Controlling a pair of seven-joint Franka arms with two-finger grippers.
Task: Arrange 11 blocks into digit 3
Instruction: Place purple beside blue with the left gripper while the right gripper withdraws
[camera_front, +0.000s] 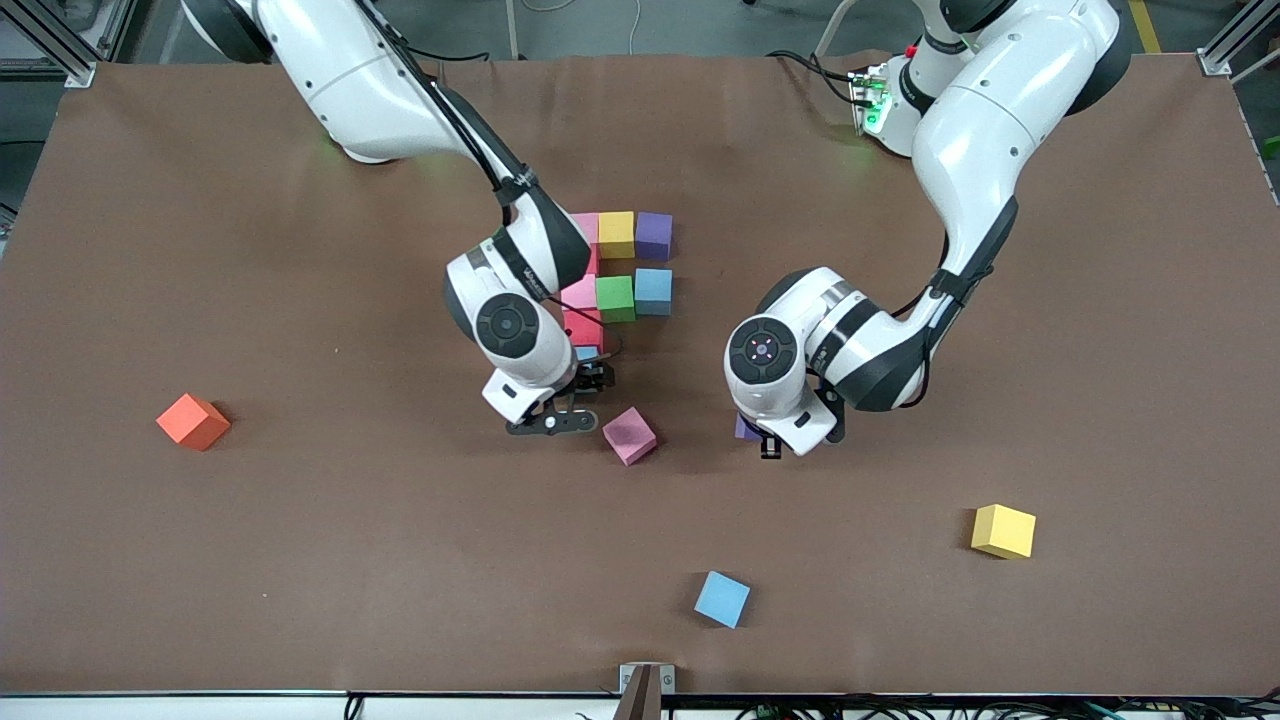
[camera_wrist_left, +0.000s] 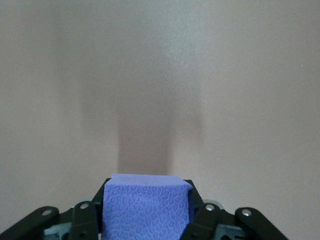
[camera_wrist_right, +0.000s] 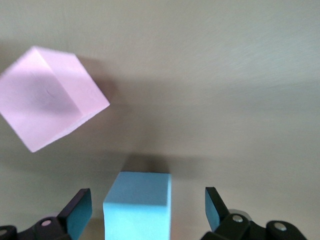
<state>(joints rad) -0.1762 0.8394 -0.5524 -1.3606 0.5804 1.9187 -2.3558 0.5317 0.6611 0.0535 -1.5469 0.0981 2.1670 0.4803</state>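
The digit 3 stands partly built mid-table from joined blocks: pink (camera_front: 585, 224), yellow (camera_front: 616, 233) and purple (camera_front: 654, 235) in the row closest to the robots' bases, then pink (camera_front: 579, 292), green (camera_front: 615, 297) and blue (camera_front: 653, 290), then red (camera_front: 583, 328). A light blue block (camera_wrist_right: 139, 202) sits on the table next to the red one, at the figure's end nearest the front camera. My right gripper (camera_wrist_right: 147, 200) straddles it, open, with gaps on both sides. My left gripper (camera_wrist_left: 147, 200) is shut on a purple block (camera_wrist_left: 145, 207), well above the table toward the left arm's end from the figure.
Loose cubes lie nearer the front camera: pink (camera_front: 629, 435) just past the right gripper, blue (camera_front: 722, 598) near the table's front edge, yellow (camera_front: 1003, 530) toward the left arm's end. An orange cube (camera_front: 193, 421) sits toward the right arm's end.
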